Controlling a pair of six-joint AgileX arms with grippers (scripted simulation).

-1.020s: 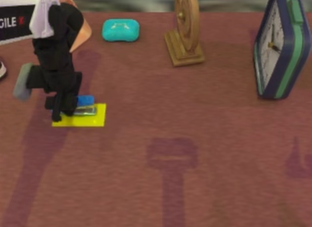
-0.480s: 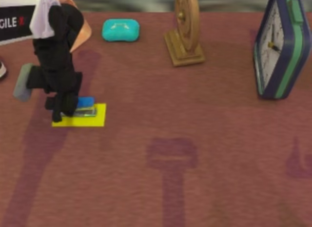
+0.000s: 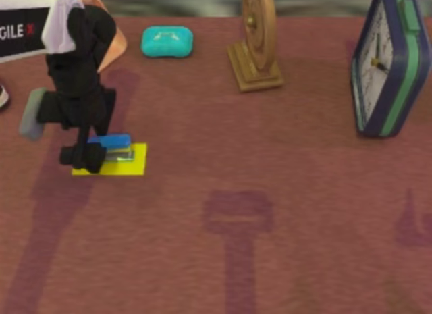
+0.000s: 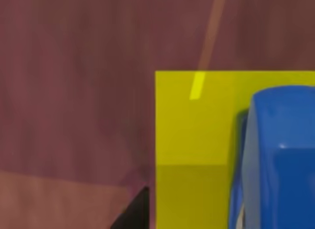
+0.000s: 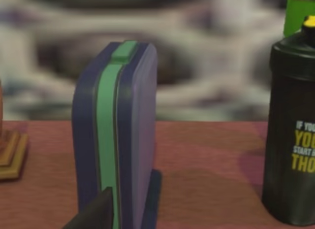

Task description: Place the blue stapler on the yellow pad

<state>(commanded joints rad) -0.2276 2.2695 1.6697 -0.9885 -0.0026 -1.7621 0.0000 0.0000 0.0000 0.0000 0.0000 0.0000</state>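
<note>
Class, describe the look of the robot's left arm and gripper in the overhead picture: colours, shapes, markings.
The left arm is blocky and matte black, with a white sleeve-like band near its top, an orange-tan curved part behind it and a grey rounded block at one side. The left gripper is black with stubby fingers. No cables show.

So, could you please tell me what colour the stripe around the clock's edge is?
Green, on the dark blue clock; the right wrist view shows it best.

The stapler (image 3: 113, 144) lies on the pad (image 3: 128, 166) near the table's (image 3: 270, 192) left side, apparently toward the pad's far edge. Behind them sits a rounded box (image 3: 167, 42), with a wooden stand (image 3: 255, 44) to its right. A clock (image 3: 389, 64) stands at the far right.
</note>
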